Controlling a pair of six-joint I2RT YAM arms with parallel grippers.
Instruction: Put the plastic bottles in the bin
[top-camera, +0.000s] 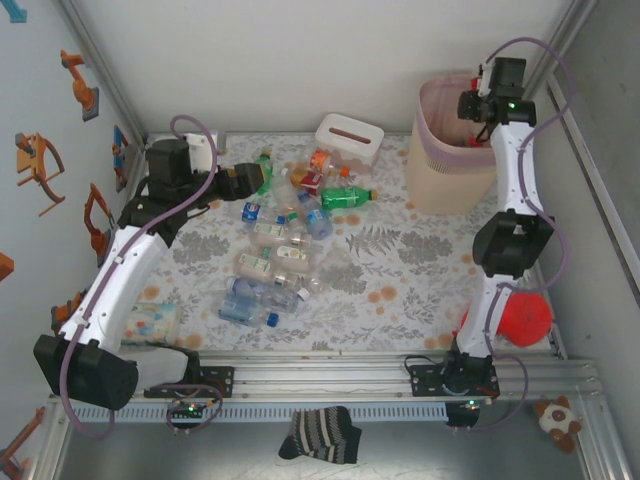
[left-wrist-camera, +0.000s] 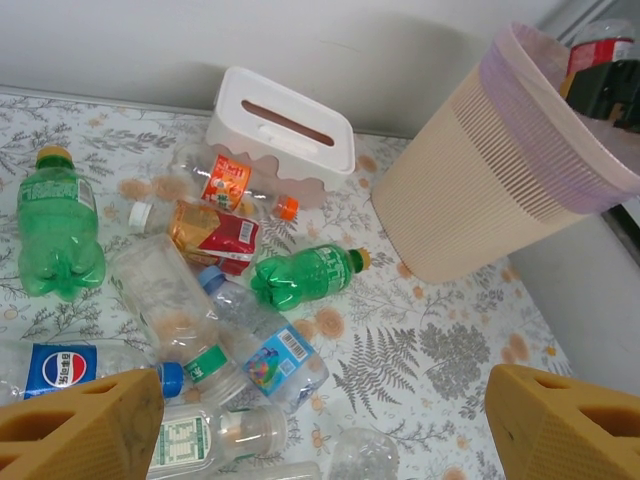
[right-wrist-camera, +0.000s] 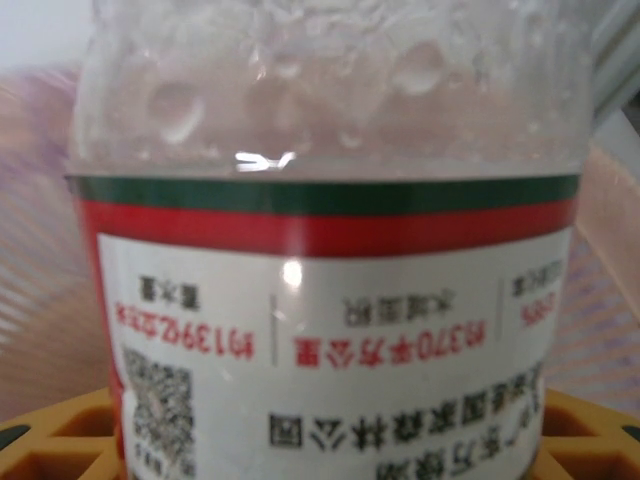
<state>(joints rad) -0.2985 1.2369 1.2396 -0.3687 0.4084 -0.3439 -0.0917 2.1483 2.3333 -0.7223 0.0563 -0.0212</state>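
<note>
step: drop the held bottle | right tool (top-camera: 478, 106): clamped on a clear red-labelled bottle (right-wrist-camera: 320, 250), above the bin (top-camera: 445, 175) mouth | left tool (left-wrist-camera: 320, 425): jaws wide, empty, over the plastic bottles (top-camera: 285, 245) left of the bin | advice: centre over the opening, clear of the rim, then release.

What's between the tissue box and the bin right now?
Nothing. The flowered cloth between the tissue box and the bin is bare, as the left wrist and top views show.
</note>
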